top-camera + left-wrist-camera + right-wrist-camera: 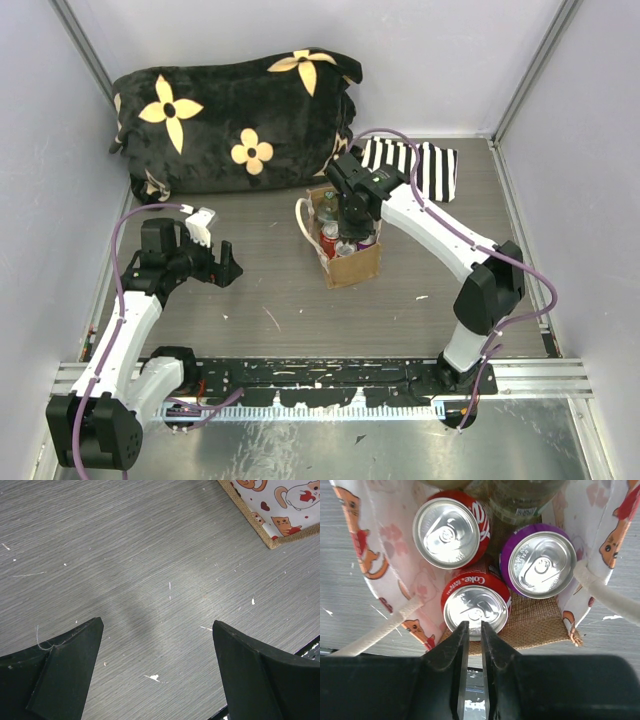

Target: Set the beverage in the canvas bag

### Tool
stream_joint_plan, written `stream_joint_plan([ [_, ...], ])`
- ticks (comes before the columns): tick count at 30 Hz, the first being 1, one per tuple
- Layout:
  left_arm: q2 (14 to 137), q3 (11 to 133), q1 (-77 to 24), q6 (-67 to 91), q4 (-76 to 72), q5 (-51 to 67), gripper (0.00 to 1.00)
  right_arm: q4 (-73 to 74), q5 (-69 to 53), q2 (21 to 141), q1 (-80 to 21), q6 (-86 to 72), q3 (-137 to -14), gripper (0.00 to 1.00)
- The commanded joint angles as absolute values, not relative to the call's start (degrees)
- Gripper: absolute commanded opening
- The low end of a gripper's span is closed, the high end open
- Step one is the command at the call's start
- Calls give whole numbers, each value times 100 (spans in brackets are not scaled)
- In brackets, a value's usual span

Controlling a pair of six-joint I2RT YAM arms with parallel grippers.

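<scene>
Since the cans stand inside the canvas bag, placing looks done (right gripper pressed together, left gripper spread), leaving only withdrawal.

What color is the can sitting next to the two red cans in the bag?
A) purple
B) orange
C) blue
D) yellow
A: the right wrist view looks down into the canvas bag, where a purple can stands beside the upper red can and the lower red can.
</scene>
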State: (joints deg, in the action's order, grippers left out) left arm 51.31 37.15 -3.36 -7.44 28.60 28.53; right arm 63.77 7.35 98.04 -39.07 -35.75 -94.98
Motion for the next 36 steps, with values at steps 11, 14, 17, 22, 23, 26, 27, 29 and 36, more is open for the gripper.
stream_joint_plan([
  [11,5135,3674,-309,-842,2743,2925,98,5599,650,10075,-4207,-3656,-8544,18],
  [14,5095,3710,-317,-860,2796,2913,98,5537,711,10110,-4268,-3694,-8502,18],
  [17,5048,3794,-308,-867,2892,2877,98,5457,988,9889,-4298,-3754,-8688,20],
  [22,4995,4281,-308,-631,3270,2894,98,5051,2001,8995,-4297,-3750,-9153,36],
  [23,5004,4427,-308,-582,3385,2947,98,5001,2200,8814,-4291,-3720,-9255,44],
  [26,5020,4824,-310,-357,3620,2894,98,4940,2701,8337,-4181,-3613,-9474,77],
  [27,5025,4986,-309,-316,3724,2892,98,4939,2758,8140,-4074,-3596,-9478,88],
  [29,4994,5116,-312,-166,3835,2831,98,4939,2687,7866,-3778,-3588,-9330,100],
  [36,4545,5054,-310,33,3829,2977,98,4860,2452,6869,-3062,-3713,-8281,100],
])
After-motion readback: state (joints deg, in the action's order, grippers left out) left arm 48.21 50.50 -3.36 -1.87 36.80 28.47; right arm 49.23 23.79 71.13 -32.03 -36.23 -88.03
